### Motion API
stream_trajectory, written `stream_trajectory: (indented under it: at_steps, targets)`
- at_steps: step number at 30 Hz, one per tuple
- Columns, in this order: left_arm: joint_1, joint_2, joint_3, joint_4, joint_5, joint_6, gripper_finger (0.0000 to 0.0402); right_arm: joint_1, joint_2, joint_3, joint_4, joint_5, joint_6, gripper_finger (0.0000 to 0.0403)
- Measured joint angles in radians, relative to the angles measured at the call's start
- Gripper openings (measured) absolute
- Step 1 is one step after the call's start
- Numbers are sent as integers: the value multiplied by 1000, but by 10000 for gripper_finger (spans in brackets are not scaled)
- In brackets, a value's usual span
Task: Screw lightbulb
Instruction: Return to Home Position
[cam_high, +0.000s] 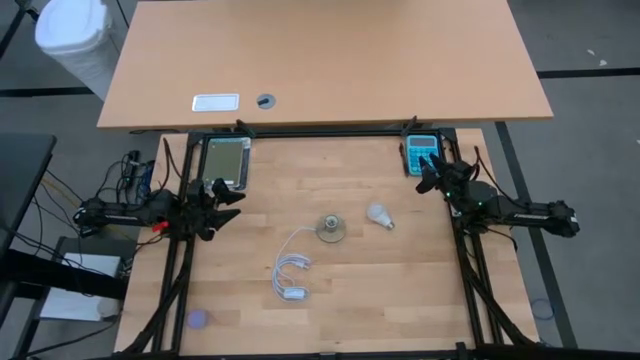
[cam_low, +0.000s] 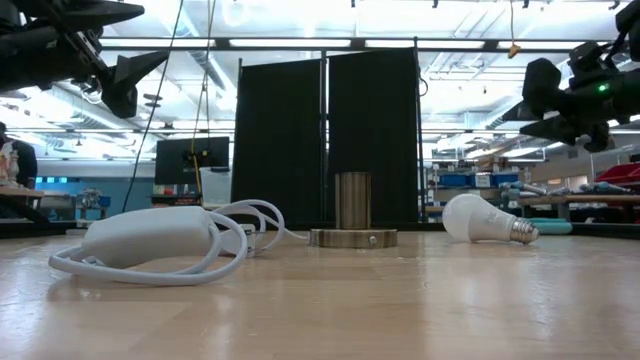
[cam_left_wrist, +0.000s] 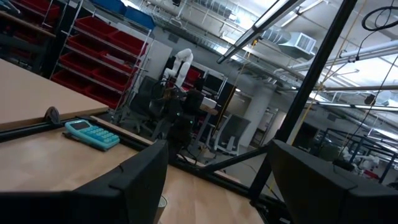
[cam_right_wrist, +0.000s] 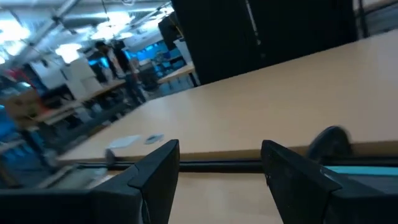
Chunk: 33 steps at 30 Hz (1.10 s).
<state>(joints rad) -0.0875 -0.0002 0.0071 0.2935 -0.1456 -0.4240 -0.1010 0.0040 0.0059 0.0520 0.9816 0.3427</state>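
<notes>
The white lightbulb (cam_high: 379, 215) lies on its side on the wooden table, right of centre, its screw base pointing toward the near right; it also shows in the low view (cam_low: 485, 219). The round metal socket (cam_high: 331, 229) stands upright at the centre (cam_low: 352, 213). My left gripper (cam_high: 228, 196) is open, raised at the table's left side. My right gripper (cam_high: 428, 172) is open, raised at the far right, above a teal device. Neither gripper touches anything.
A coiled white cable with its adapter (cam_high: 291, 277) lies near of the socket. A teal calculator-like device (cam_high: 420, 153) lies at the far right, a grey device (cam_high: 225, 160) at the far left. A small purple object (cam_high: 197, 319) sits near the left front edge.
</notes>
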Motion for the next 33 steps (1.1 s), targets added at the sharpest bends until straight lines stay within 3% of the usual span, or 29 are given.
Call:
stream_trajectory:
  at_steps: [3,5,8,15,20,33]
  targets:
    - [0,0,0,0,0,0,285,12,0,0,39,-22,30,229]
    - [0,0,0,0,0,0,285,23,-1,0,74,-92,12,229]
    - [0,0,0,0,0,0,284,42,0,0,109,-318,-102,229]
    - [0,0,0,0,0,0,284,96,0,0,131,-961,-360,229]
    - [0,0,0,0,0,0,284,125,0,0,78,-1267,-433,229]
    - [0,0,0,0,0,0,284,140,6,0,15,-1290,-406,231]
